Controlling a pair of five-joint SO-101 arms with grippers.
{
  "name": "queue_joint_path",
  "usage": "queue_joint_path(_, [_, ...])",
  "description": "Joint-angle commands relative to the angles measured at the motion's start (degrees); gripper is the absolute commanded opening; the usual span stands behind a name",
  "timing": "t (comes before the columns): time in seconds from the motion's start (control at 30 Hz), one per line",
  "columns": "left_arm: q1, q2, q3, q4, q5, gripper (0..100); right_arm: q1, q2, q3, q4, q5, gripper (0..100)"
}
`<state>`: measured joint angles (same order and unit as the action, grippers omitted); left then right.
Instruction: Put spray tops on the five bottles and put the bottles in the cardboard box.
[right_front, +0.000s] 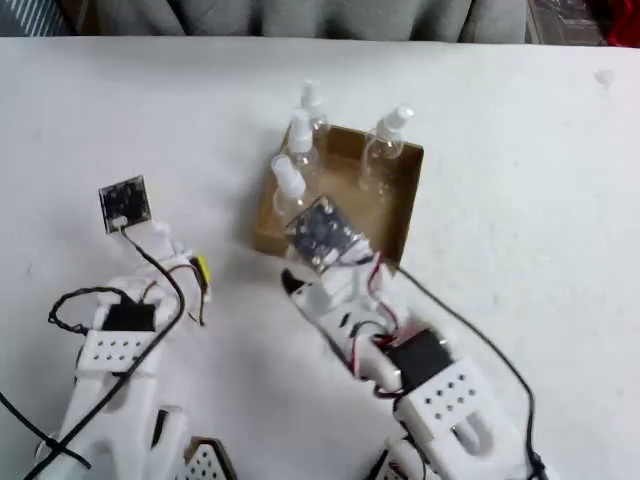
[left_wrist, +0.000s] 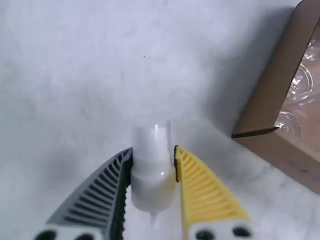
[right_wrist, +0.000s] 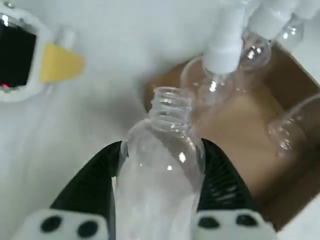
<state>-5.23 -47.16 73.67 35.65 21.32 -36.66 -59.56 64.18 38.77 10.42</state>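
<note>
My left gripper (left_wrist: 152, 150) is shut on a white spray top (left_wrist: 152, 175), held above the bare white table; in the high view it (right_front: 197, 272) is left of the cardboard box (right_front: 408, 205). My right gripper (right_wrist: 162, 147) is shut on a clear bottle (right_wrist: 161, 170) whose threaded neck is uncapped, just outside the box's (right_wrist: 235, 130) near corner. Inside the box stand several clear bottles with white spray tops (right_front: 298, 132), one apart on the right side (right_front: 385, 140). The capped bottle (right_wrist: 215, 75) nearest the held one stands right behind its neck.
The box's brown wall (left_wrist: 270, 100) is a short way to one side of the left gripper. The left gripper's yellow finger (right_wrist: 57, 64) is across from the held bottle. Black and red cables (right_front: 150, 265) trail over both arms. White table (right_front: 520, 150) lies open around the box.
</note>
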Motion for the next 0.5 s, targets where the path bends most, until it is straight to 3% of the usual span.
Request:
queue_joint_path(0.0, [-0.57, -1.63, -0.44, -2.55, -0.70, 2, -1.98, -2.77, 4.40, -11.03, -6.59, 1.5])
queue_joint_path(0.3, [-0.66, -1.63, -0.26, -5.10, -0.70, 2, -3.38, -18.68, 18.73, -27.30, -8.09, 1.5])
queue_joint_path(0.47, [-0.48, -1.80, 4.04, -14.51, -0.70, 2, -3.38, -28.18, 28.31, -35.74, -8.09, 1.5])
